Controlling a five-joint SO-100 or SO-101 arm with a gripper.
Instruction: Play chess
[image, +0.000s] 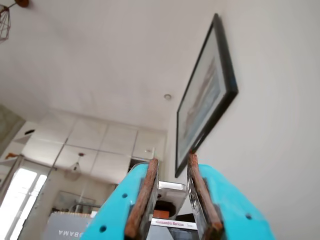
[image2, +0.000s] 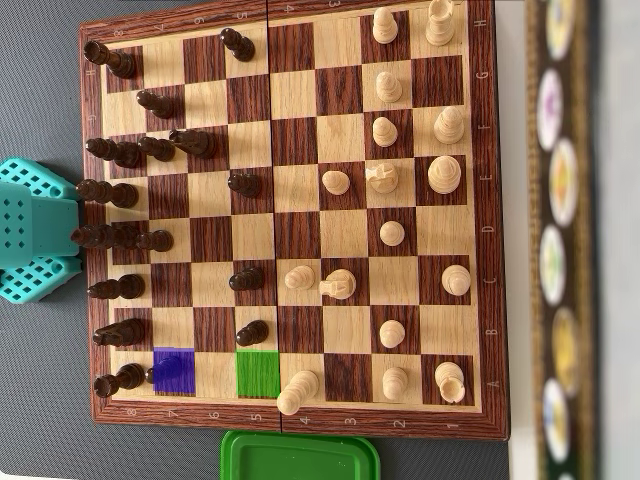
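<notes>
Holding the teal arm (image2: 35, 230) just off the left edge of the chessboard (image2: 295, 425) in the overhead view, probably so as to be leaving every square open to that camera. Aiming the pincer (image: 172, 161) up and away from the chessboard in the wrist view, toward the ceiling and a framed picture (image: 205, 97) on the wall, with the rust-coloured pads (image: 142, 197) standing slightly apart and gripping nothing. Showing two coloured marks on the chessboard's bottom row: a blue patch (image2: 175, 368) near the bottom-left corner, and a green patch (image2: 258, 372) two squares further right along that row. Reading these, as a judgement, as start and goal for the coming move. Finding the likely piece, a dark pawn (image2: 158, 373), half under the blue patch at the chessboard's bottom left, too tinted to be naming with certainty. Standing upright like its neighbours, so running its long axis straight up from the chessboard, and appearing to be leaning its head toward the left edge only through the camera's angle. Waiting just below the chessboard's bottom edge with a green tray (image2: 300, 458), presumably for captured pieces.
</notes>
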